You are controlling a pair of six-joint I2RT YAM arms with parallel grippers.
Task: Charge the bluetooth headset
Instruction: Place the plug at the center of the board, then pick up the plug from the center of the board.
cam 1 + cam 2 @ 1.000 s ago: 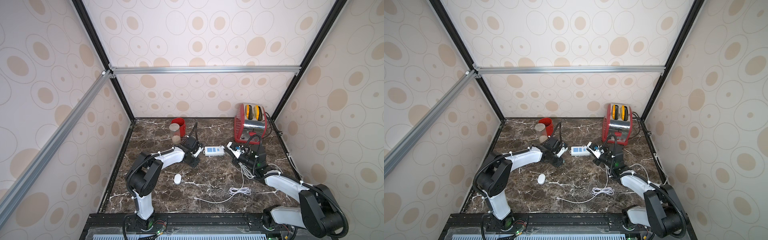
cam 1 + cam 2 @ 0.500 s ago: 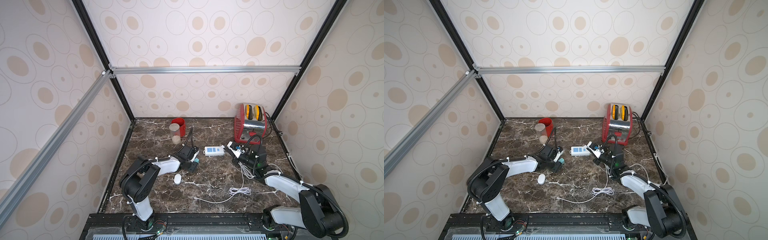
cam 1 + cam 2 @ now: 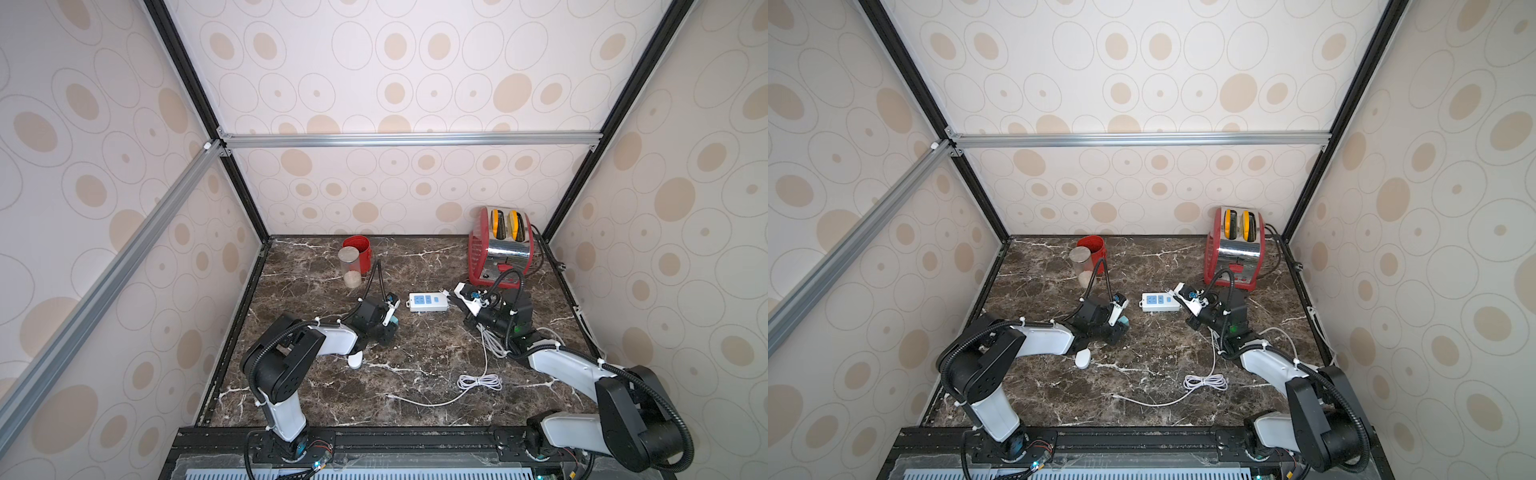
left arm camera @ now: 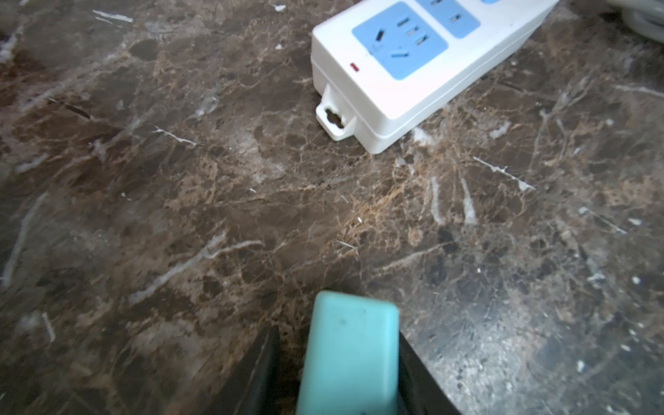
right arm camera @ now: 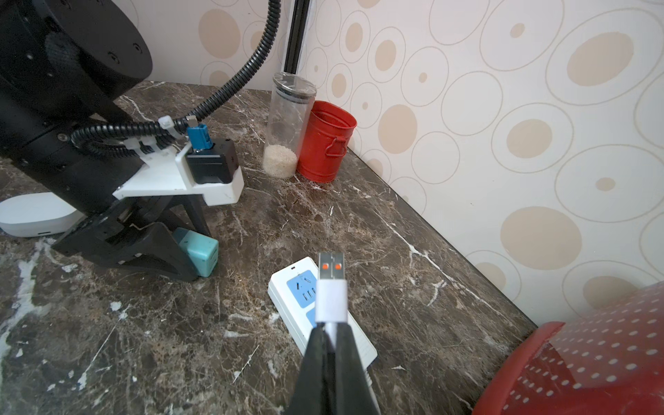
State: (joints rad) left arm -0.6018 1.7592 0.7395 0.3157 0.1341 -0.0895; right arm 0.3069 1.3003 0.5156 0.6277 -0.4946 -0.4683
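The bluetooth headset (image 3: 354,360) (image 3: 1082,358) (image 5: 32,215), a white oval case, lies on the marble just beside my left arm. My left gripper (image 4: 337,334) (image 3: 390,328) is low on the table and straddles a teal charger adapter (image 4: 350,355) (image 5: 199,251). One finger touches the adapter and a gap shows at the other. My right gripper (image 5: 332,334) is shut on the USB plug (image 5: 331,284) of a white cable (image 3: 478,380), holding it over the end of the white power strip (image 3: 428,301) (image 4: 413,64).
A red toaster (image 3: 500,249) stands at the back right. A red bucket (image 3: 359,249) and a clear jar with rice (image 3: 351,268) stand at the back left. The cable's loose coil (image 3: 1204,380) lies in front of the right arm. Walls enclose three sides.
My left gripper has come down and toward the front from beside the power strip, and now sits on the marble around the teal adapter. The right arm has not moved.
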